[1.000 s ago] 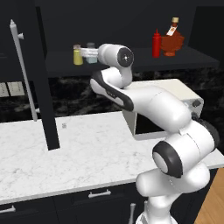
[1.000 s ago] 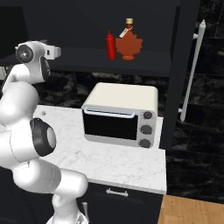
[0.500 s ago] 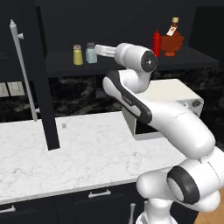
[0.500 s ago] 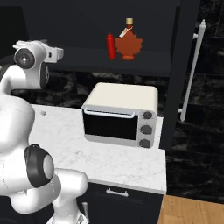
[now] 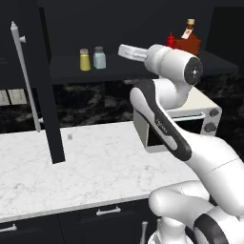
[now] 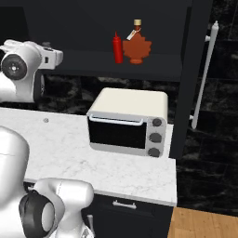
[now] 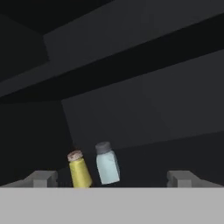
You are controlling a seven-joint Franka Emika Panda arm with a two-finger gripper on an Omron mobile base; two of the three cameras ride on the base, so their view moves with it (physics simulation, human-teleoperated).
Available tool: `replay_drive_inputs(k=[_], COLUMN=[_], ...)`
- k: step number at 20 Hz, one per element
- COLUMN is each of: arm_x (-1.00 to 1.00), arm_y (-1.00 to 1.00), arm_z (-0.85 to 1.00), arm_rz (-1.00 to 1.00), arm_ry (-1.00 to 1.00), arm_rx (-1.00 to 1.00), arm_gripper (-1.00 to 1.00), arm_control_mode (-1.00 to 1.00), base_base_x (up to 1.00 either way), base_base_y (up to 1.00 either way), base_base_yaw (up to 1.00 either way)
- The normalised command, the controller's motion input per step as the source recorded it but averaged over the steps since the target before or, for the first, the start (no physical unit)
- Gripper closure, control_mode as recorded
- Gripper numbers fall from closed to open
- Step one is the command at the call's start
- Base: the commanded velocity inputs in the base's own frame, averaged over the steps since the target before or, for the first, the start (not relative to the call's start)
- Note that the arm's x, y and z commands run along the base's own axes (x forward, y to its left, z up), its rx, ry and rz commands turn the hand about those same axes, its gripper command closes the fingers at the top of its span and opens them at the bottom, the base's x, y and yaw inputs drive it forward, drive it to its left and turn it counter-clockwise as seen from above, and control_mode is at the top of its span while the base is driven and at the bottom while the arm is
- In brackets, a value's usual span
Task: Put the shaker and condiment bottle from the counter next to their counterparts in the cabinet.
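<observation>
The pale blue-grey shaker (image 5: 99, 57) stands upright on the black cabinet shelf (image 5: 62, 72), right beside the yellow shaker (image 5: 85, 60). My gripper (image 5: 122, 50) hovers at shelf height a short way right of them, open and holding nothing. In the hand view both shakers, the blue-grey shaker (image 7: 106, 164) and the yellow one (image 7: 78, 169), stand ahead of the gripper (image 7: 112, 180), apart from its wide-set fingertips (image 7: 41, 178). Farther right on the shelf the red condiment bottle (image 6: 117, 48) stands next to the squat brown bottle (image 6: 136, 46).
A cream toaster oven (image 6: 128, 121) sits on the white marble counter (image 5: 95, 167) under the shelf. The cabinet's left door (image 5: 47, 95) hangs open over the counter with its silver bar handle (image 5: 24, 76). The right door's handle (image 6: 204, 74) stands at the far right.
The hand has drawn back to the right, away from the shakers, with its jaws wide. Both shakers stay put on the shelf.
</observation>
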Motion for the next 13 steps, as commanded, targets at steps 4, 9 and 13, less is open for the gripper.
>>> replay_drive_inputs(k=[4, 9, 13], arm_x=[-0.79, -0.8, -0.64], arm_y=[-0.06, -0.07, -0.01], arm_z=[0.28, 0.08, 0.0], arm_rz=[0.0, 0.0, 0.0], arm_ry=[0.0, 0.0, 0.0], arm_rx=[0.01, 0.0, 0.0], arm_gripper=[-1.0, -1.0, -1.0], arm_control_mode=[-1.0, -1.0, -1.0], base_base_x=[0.0, 0.0, 0.0], base_base_y=[0.0, 0.0, 0.0], base_base_yaw=[0.0, 0.0, 0.0])
